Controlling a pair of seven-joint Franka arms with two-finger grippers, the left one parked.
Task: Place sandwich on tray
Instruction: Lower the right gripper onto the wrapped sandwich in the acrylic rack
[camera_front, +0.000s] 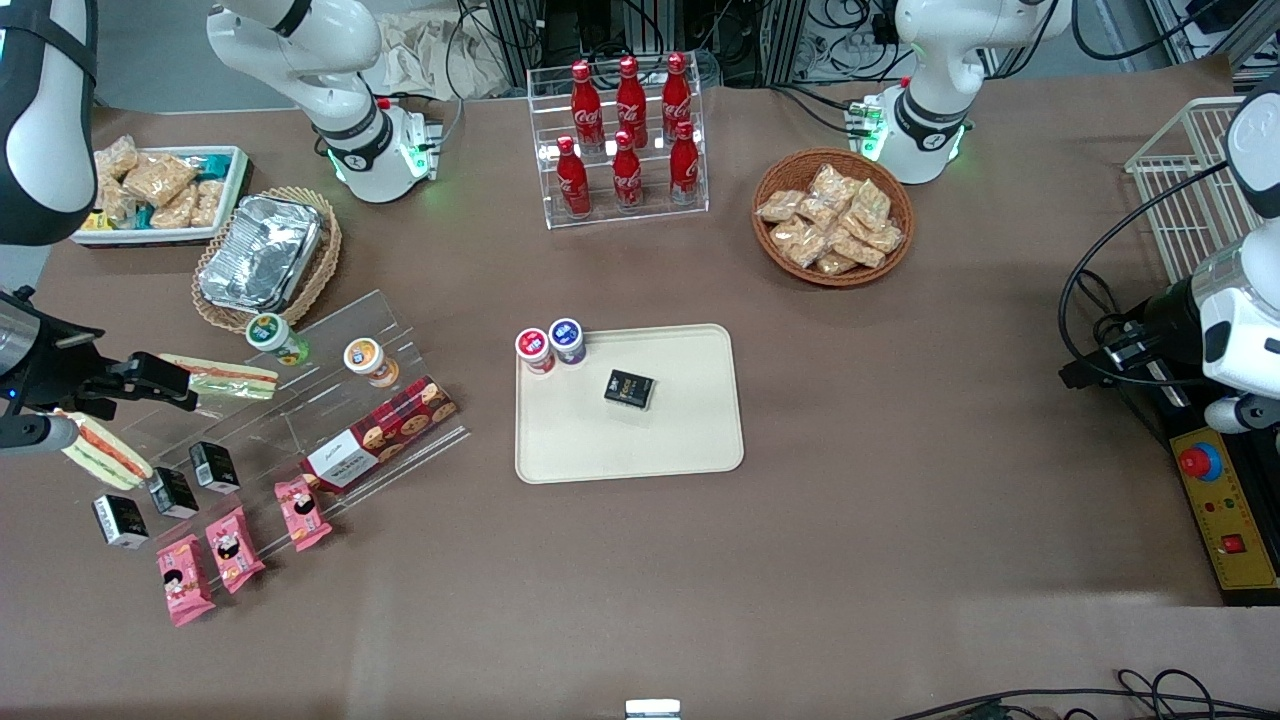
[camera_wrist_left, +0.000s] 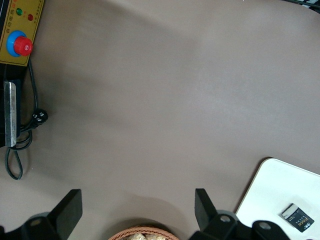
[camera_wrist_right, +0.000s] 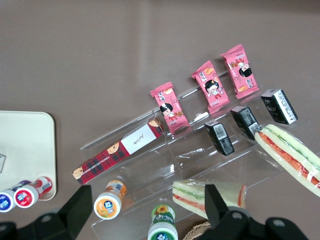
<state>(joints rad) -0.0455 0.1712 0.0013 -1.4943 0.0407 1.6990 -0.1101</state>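
— Tool (camera_wrist_right: 145, 210) status? Where is it?

— Fingers spread wide, nothing between them; it hangs above the clear stepped display rack (camera_front: 330, 400), toward the working arm's end of the tabletop (camera_front: 900, 500).

— And the sandwich?

— One sandwich (camera_front: 232, 377) lies on the rack's upper step beside the tool; its twin (camera_front: 105, 452) sits nearer the front camera. The tray (camera_front: 690, 440) rests mid-tabletop, well apart.
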